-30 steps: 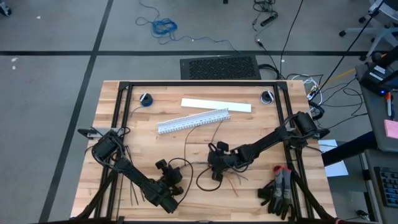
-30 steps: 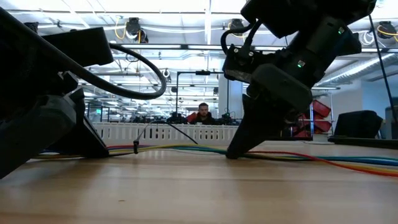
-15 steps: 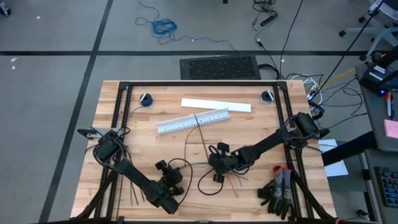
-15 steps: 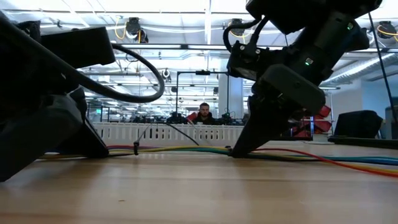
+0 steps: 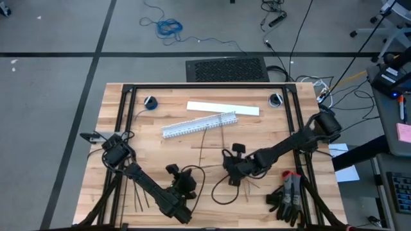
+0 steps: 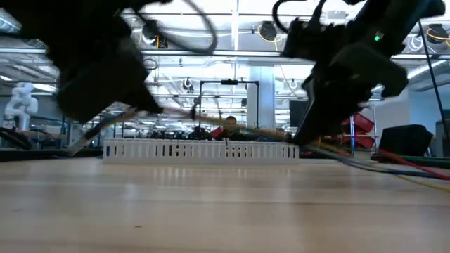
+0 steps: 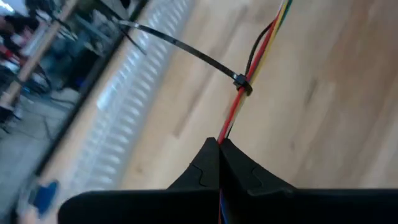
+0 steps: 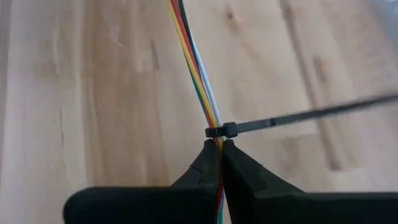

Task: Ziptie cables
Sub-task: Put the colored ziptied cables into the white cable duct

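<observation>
Both grippers (image 7: 219,144) (image 8: 220,146) clamped on cables (image 8: 198,74), seemingly airborne; ziptie (image 8: 298,116) tails uncut.

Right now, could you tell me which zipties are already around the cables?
The ziptie looped round the cables ahead of the right claw, and the one ahead of the left; the other zipties lie loose on the table.

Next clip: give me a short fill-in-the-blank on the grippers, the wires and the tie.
1. Both grippers, left and right, are ____ on the cables.
2. A black ____ is cinched around the bundle.
3. In the low view the bundle hangs ____ the table.
4. The white slotted duct lies ____ the arms.

Missing: shut; ziptie; above; beyond
</observation>
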`<state>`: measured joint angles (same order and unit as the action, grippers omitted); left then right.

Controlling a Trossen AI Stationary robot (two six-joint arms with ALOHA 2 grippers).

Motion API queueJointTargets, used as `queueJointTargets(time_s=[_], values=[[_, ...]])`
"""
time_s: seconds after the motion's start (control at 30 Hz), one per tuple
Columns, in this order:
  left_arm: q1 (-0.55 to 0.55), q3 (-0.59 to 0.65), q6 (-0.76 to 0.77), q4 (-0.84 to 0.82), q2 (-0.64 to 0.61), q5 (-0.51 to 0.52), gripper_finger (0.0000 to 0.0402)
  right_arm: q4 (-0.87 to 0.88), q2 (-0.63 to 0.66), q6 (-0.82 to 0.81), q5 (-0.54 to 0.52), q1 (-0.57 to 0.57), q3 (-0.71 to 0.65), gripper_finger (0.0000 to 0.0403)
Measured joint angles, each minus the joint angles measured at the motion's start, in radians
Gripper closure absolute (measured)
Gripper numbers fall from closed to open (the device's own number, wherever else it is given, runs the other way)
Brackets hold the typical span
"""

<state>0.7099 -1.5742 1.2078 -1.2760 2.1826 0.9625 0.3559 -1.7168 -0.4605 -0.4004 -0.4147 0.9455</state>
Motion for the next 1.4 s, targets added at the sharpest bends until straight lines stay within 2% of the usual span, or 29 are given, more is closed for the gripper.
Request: queueJointTargets(time_s=[0.17, 0.33, 0.43, 0.63, 0.8, 1.0, 1.13, 1.2, 1.27, 1.4], values=[[-0.037, -0.094, -0.088, -0.095, -0.002, 0.067, 0.0401, 0.152, 0.121, 0.033, -0.054, -0.001, 0.021, 0.0402], [-0.107, -0.173, -0.098, -0.281, -0.003, 0.134, 0.0401, 0.427, 0.167, 0.098, -0.146, 0.021, 0.164, 0.0402], [-0.163, -0.181, -0.206, -0.283, -0.03, 0.138, 0.0401, 0.59, 0.165, 0.177, -0.17, 0.064, 0.277, 0.0402], [-0.265, -0.177, -0.247, -0.289, -0.108, 0.173, 0.0401, 0.754, 0.167, 0.309, -0.258, 0.173, 0.417, 0.0402], [-0.345, -0.178, -0.281, -0.289, -0.183, 0.204, 0.0402, 0.707, 0.165, 0.453, -0.272, 0.286, 0.415, 0.0402], [-0.459, -0.142, -0.329, -0.285, -0.203, 0.187, 0.0402, 0.542, 0.163, 0.668, -0.266, 0.435, 0.372, 0.0402], [-0.535, -0.064, -0.333, -0.251, -0.201, 0.171, 0.0401, 0.453, 0.162, 0.765, -0.223, 0.536, 0.334, 0.0402], [-0.558, -0.027, -0.34, -0.226, -0.201, 0.157, 0.0401, 0.418, 0.163, 0.796, -0.168, 0.581, 0.312, 0.0402], [-0.572, 0.002, -0.36, -0.208, -0.201, 0.125, 0.0401, 0.38, 0.163, 0.823, -0.108, 0.614, 0.285, 0.0402], [-0.607, 0.053, -0.442, -0.126, -0.203, 0.049, 0.0401, 0.291, 0.163, 0.867, -0.088, 0.661, 0.214, 0.0402]])
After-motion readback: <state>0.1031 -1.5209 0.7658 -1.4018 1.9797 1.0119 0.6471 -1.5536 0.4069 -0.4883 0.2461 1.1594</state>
